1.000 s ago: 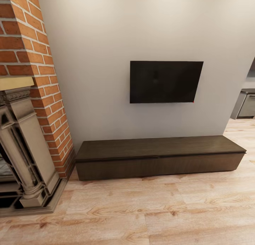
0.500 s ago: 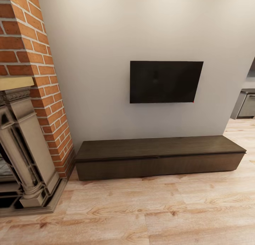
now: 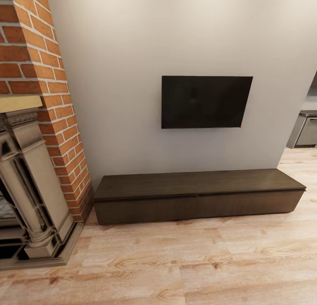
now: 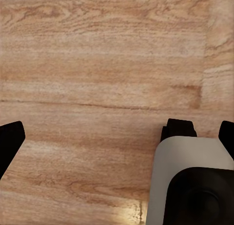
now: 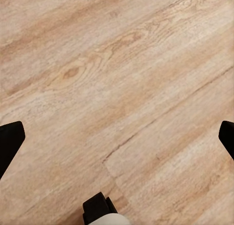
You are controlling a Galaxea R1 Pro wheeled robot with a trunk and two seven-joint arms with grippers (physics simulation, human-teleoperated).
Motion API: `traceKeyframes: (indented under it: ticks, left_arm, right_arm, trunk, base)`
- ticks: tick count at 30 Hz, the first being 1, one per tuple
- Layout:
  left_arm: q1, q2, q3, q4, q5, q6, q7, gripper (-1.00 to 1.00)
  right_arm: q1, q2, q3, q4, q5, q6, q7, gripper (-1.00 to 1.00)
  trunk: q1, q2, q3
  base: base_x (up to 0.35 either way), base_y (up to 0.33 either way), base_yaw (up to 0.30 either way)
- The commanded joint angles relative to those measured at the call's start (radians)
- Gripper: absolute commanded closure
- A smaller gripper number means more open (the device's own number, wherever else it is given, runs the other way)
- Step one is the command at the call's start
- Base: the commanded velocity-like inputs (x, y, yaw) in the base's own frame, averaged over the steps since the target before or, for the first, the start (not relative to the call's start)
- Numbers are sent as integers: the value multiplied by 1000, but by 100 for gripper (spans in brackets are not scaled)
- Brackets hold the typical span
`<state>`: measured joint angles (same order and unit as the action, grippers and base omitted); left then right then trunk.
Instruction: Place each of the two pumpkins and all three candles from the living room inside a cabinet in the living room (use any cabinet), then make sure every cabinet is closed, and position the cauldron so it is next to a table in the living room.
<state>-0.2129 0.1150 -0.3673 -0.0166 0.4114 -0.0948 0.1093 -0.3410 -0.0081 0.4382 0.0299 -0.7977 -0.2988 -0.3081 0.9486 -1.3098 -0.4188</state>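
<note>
1. Left gripper [image 4: 117,137], seen from its wrist camera: black fingers [image 4: 9,140] at the two side edges of the frame, spread wide, nothing between them. It points straight down at bare floor [image 4: 97,64], which I judge to be a carrying pose while the base stands still. A white and black part of the robot [image 4: 195,186] sits at the lower right of that frame.

2. Right gripper [image 5: 117,137], seen from its wrist camera: fingers [image 5: 9,142] likewise at the frame's side edges, open and empty, over pale wood planks [image 5: 122,64]. A small dark part of the robot [image 5: 97,208] shows at the bottom centre.

3. Floor [image 3: 198,261], head view: light wood boards across the lower third of the frame.

4. Fireplace surround [image 3: 26,199], lower left: carved stone-coloured columns on a stepped base.

5. Brick chimney breast [image 3: 39,76], upper left: red brick, running down to the floor beside item 6.

6. Cabinet [image 3: 198,195], centre to right, just below mid-frame: long, low, dark brown, flat top, set against the wall. All fronts look flush and shut; its top is bare. As the task's store, it faces the robot, which suggests an approach to open it.

7. Wall-mounted screen [image 3: 206,101], centre: black, above the cabinet.

8. Grey kitchen units [image 3: 306,131], right edge, through an opening.
</note>
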Motion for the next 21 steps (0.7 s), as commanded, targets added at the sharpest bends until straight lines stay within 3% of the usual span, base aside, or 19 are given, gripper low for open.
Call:
traceKeyframes:
  ticks: [1, 21]
  left_arm:
    - [0, 0, -9, 0, 7, -2, 3, -100]
    - [0, 0, -9, 0, 7, -2, 3, -100]
  right_arm:
    - [-1, 0, 9, 2, -8, -3, 0, -100]
    - [-1, 0, 8, 2, -8, -3, 0, -100]
  trunk:
    - [0, -1, -1]
    - [0, -1, -1]
  base:
    - [0, 0, 0]
    - [0, 0, 0]
